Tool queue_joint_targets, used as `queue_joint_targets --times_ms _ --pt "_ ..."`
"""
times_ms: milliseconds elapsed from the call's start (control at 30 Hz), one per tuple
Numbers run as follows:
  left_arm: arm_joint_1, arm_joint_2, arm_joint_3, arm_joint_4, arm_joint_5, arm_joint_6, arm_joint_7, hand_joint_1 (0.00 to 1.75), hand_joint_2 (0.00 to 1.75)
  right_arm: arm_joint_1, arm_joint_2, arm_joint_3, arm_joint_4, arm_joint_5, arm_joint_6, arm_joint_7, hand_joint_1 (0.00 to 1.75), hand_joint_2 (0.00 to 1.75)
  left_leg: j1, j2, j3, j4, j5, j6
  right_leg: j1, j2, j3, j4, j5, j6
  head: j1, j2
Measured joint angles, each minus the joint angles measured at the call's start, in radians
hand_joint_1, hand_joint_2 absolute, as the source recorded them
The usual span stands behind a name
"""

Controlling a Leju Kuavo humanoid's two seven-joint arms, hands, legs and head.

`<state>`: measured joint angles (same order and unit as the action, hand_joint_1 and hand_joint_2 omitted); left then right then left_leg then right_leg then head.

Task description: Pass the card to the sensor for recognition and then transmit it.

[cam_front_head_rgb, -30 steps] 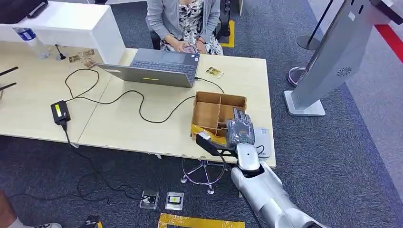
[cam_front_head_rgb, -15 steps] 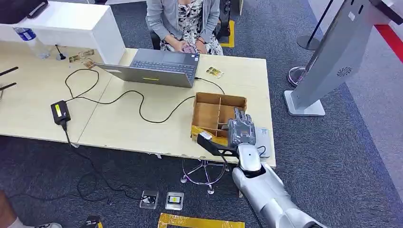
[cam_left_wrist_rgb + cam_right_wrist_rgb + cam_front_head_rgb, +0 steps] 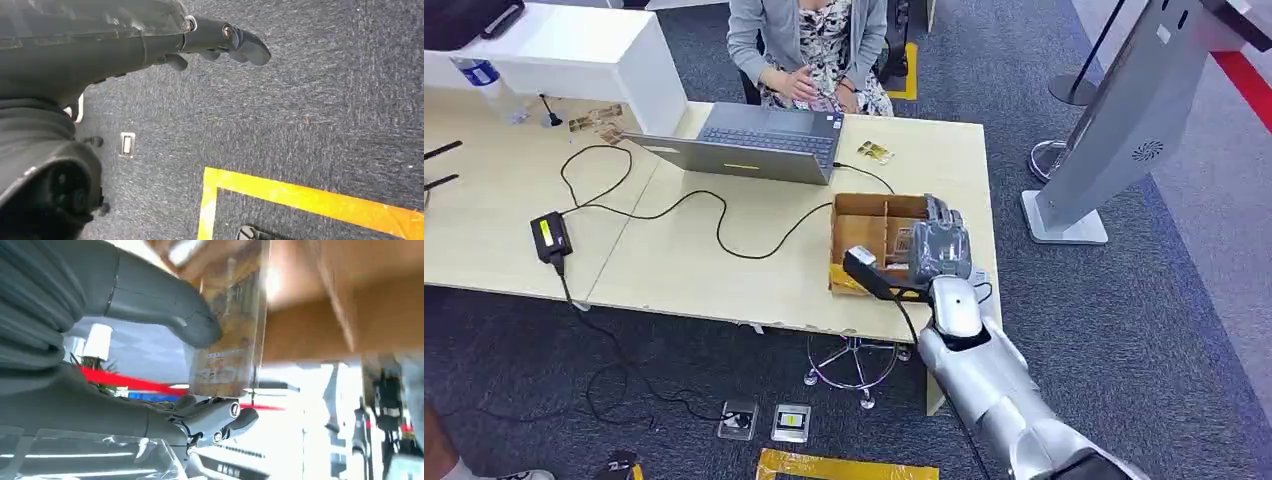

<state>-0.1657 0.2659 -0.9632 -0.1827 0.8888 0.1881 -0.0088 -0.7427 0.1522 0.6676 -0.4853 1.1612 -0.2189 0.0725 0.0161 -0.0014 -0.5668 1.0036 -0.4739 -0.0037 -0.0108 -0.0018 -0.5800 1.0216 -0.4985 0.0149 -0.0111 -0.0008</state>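
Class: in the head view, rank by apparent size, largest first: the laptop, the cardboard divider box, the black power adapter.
1. laptop
2. cardboard divider box, partly hidden by the right hand
3. black power adapter

Laptop [image 3: 754, 142] behind box [image 3: 864, 228] on table [image 3: 724, 270]

The right hand [image 3: 938, 250] hides the cardboard box's [image 3: 864, 225] near corner — card [image 3: 227, 335] print blurred.

the left hand [image 3: 220, 42] hangs over dark grey carpet [image 3: 310, 110], its dark fingers [image 3: 247, 42] a little curled with nothing in them. a yellow tape line [image 3: 310, 197] forms a corner on the carpet toward 6 o'clock. a small white-rimmed floor plate [image 3: 127, 145] lies at about 9 o'clock, apart from the tape.
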Motion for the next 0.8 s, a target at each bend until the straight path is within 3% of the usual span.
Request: queue_joint_targets --times_ms 367,800 --pt "-0.006 0.0 -0.008 0.0 -0.001 -0.001 -0.011 0.0 0.0 -0.097 -0.013 -0.037 -0.153 0.016 0.037 0.005 1.75 1.75 0.0 0.0 0.0 0.0 0.0 0.0 0.0 0.0 0.0 0.0 0.0 0.0 0.0 0.0" --pt "-0.007 0.0 -0.022 0.0 0.002 0.0 -0.013 0.0 0.0 -0.102 -0.015 -0.047 -0.188 0.009 -0.015 -0.018 1.75 1.75 0.0 0.0 0.0 0.0 0.0 0.0 0.0 0.0 0.0 0.0 0.0 0.0 0.0 0.0"
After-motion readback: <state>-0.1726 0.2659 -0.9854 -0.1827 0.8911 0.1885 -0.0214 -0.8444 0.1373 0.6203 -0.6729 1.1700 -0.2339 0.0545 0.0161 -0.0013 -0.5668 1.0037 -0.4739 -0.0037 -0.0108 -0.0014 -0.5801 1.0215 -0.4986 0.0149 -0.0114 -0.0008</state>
